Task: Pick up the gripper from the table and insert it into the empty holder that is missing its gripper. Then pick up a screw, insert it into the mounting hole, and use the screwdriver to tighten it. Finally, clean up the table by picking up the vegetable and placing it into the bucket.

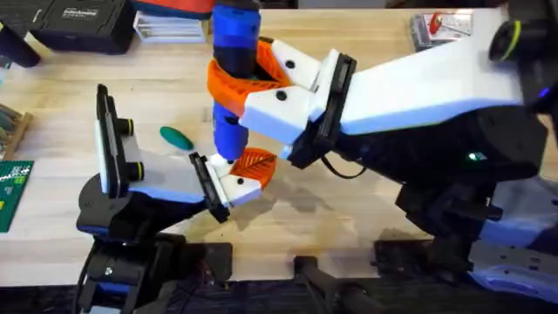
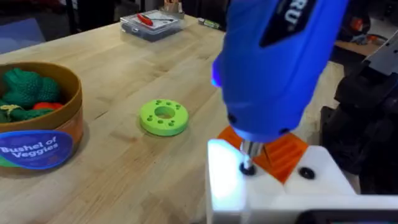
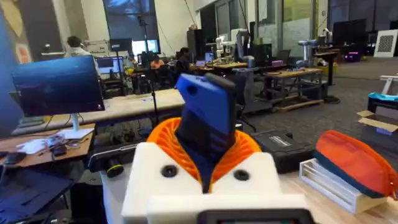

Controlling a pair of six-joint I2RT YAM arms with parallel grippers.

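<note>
My right gripper (image 1: pixel 253 74) (image 3: pixel 205 155) is shut on the blue screwdriver (image 1: pixel 235 35) (image 3: pixel 205 118) and holds it upright. Its metal tip (image 2: pixel 247 152) rests on a dark screw (image 2: pixel 247 168) in the white holder (image 2: pixel 280 186). The orange ribbed gripper (image 1: pixel 255 164) (image 2: pixel 283 152) sits against that holder, at the end of my left gripper (image 1: pixel 237 180). The teal-green vegetable (image 1: pixel 176 137) lies on the table (image 1: pixel 366 209), a little left of the screwdriver. In the left wrist view the bucket (image 2: pixel 68 106), labelled "Bushel of Veggies", stands with toy vegetables inside.
A lime-green ring (image 2: pixel 163 117) lies between the bucket and the holder. A clear plastic box (image 1: pixel 440 26) (image 2: pixel 152 23) sits at the far right of the table, a black case (image 1: pixel 78 22) at the far left, and an orange pouch (image 3: pixel 351 165) along the far edge.
</note>
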